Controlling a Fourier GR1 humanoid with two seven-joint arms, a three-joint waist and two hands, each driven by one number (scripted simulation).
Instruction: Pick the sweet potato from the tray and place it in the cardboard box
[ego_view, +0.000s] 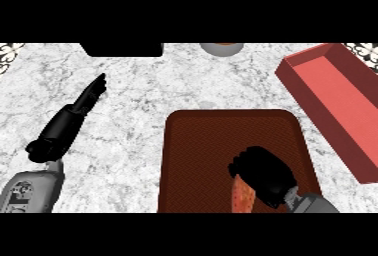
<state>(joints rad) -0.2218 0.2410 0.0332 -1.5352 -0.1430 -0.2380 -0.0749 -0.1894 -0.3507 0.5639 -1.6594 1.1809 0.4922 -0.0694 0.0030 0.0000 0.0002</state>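
Curling its fingers over the one sweet potato (242, 196), the right hand (260, 170) grasps it on the single dark-red tray (199, 145). One red box (332, 95) lies just right. The left hand (92, 92) rests straight-fingered, holding nothing, on the counter (148, 80).

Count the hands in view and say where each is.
2. Left hand lies at the left over the bare counter, fingers straight. Right hand sits over the tray, curled on the sweet potato, partly hiding it.
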